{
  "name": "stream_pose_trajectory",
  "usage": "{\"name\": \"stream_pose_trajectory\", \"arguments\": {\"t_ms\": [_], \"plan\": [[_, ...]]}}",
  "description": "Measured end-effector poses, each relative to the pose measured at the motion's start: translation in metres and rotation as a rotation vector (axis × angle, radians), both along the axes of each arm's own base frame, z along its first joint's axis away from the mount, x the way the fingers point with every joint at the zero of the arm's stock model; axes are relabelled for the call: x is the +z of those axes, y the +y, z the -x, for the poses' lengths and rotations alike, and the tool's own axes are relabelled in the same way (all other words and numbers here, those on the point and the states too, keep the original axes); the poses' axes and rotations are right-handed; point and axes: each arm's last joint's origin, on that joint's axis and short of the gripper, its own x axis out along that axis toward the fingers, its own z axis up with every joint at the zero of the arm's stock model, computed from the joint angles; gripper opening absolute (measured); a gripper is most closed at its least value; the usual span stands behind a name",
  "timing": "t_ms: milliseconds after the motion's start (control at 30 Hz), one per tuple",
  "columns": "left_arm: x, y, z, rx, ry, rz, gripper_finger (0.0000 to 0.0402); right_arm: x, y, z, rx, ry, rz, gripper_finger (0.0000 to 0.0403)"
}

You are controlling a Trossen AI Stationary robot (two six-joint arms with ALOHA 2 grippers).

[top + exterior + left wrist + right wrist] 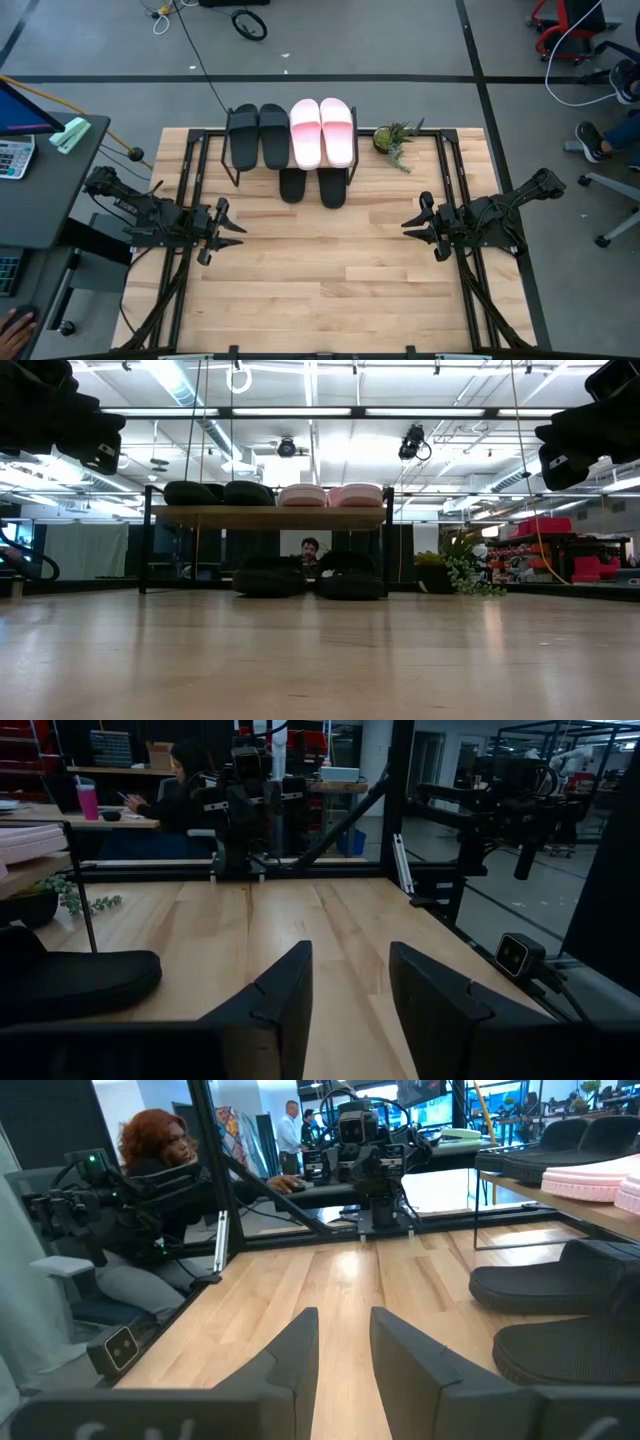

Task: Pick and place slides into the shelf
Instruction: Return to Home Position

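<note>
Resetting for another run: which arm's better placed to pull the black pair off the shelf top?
Left, probably. The black pair sits on the shelf's left end, off to the side of the open left pincer; the right pincer waits farther across.

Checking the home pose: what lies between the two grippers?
Bare tabletop only, seen in the high view, between left gripper and right gripper; the slides and shelf stand farther back.

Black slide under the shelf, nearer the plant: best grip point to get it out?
Likely grip the black slide by the end sticking out past the shelf front, pinched across its width, coming in low from that side. Its top board and the pink slides cover the rest, blocking a top-down grab.
</note>
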Motion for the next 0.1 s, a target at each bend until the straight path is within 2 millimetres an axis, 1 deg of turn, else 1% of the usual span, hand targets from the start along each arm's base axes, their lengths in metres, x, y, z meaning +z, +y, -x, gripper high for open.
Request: {"name": "stream_pose_trajectory", "arguments": {"t_ms": [100], "plan": [[0.0000,0.0000,0.0000,0.000,0.000,0.000,0.0137,0.0000,0.0000,0.0000,0.000,0.000,0.000,0.0099]]}}
